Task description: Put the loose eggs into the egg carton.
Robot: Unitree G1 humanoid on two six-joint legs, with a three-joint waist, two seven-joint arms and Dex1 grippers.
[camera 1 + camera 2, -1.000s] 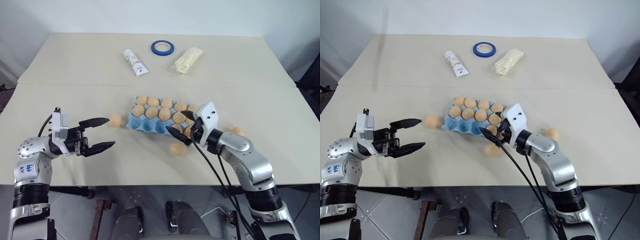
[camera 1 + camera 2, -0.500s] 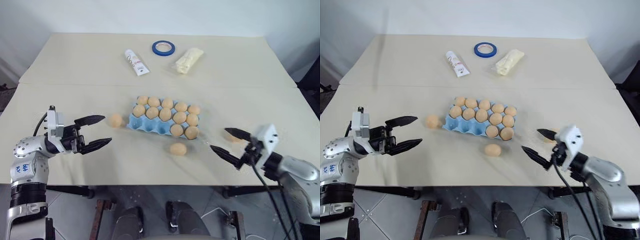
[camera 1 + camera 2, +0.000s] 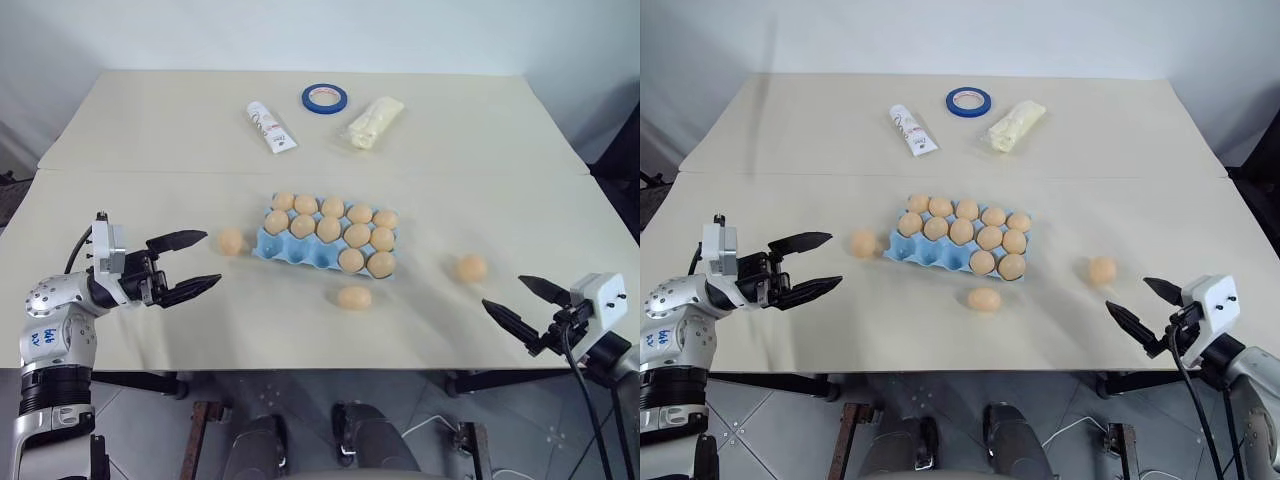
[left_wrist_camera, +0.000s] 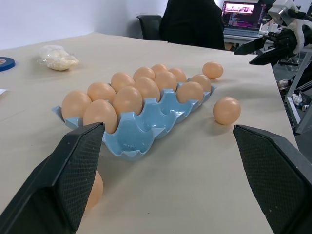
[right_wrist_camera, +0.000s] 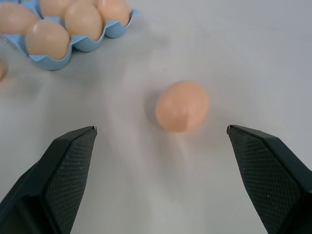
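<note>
The right gripper (image 3: 527, 309) has swung away from the carton (image 3: 300, 250) to the counter's (image 3: 150, 130) right edge, jaws wide and empty, now facing an egg (image 3: 471, 267), so that one looks likely next. The carton holds twelve eggs with three near-side cups empty; three eggs lie loose, one left (image 3: 231, 241) just ahead of the open, empty left gripper (image 3: 196, 262), one in front (image 3: 354, 297).

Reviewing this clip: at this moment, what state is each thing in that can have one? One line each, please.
egg carton: lidless, twelve eggs seated, three near cups empty.
egg left of the carton: loose on the table.
egg in front of the carton: loose on the table.
egg right of the carton: loose on the table.
left gripper: open, holding nothing.
right gripper: open, holding nothing.
white tube: lying flat.
</note>
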